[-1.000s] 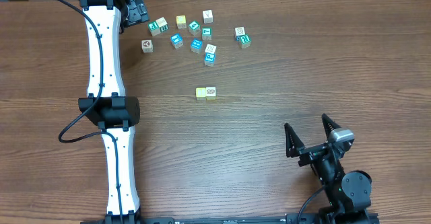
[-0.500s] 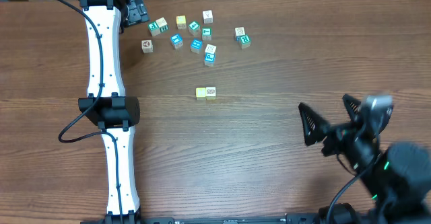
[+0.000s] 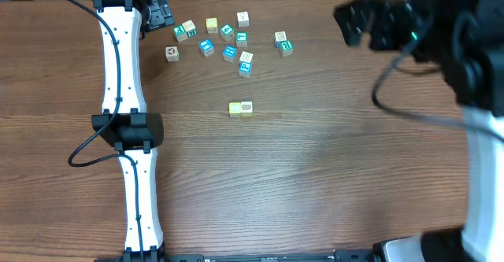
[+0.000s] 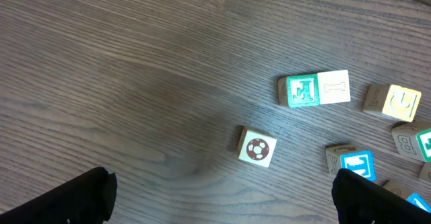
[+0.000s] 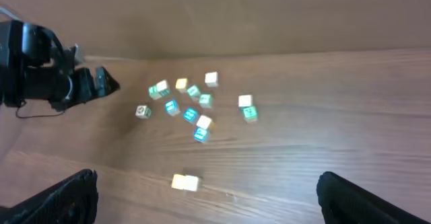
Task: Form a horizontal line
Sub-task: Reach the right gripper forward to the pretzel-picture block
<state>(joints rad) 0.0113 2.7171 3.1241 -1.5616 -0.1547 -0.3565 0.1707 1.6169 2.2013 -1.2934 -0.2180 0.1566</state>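
The horizontal line [image 3: 241, 108] stands mid-table as a yellow-green cube [image 3: 235, 109] touching a cream-white cube [image 3: 247, 108] with a dark mark; it shows blurred in the right wrist view [image 5: 185, 181]. My left gripper [image 3: 163, 12] is open at the far left of the table, well above bare wood [image 4: 222, 197], with nothing between its fingers. A cream cube with a round brown mark [image 4: 256, 147] lies just ahead of it. My right gripper [image 3: 368, 22] is open and empty, raised high over the back right, looking down from afar [image 5: 209, 200].
Several loose cubes [image 3: 228, 42], teal-faced, cream and one yellow, are scattered along the back of the table. A teal cube touching a cream one [image 4: 314, 90] lies ahead of the left gripper. The left arm [image 3: 122, 97] stretches along the left side.
The right arm has risen from the near right corner to high over the back right, close under the overhead camera. The left arm and the cubes have not moved.
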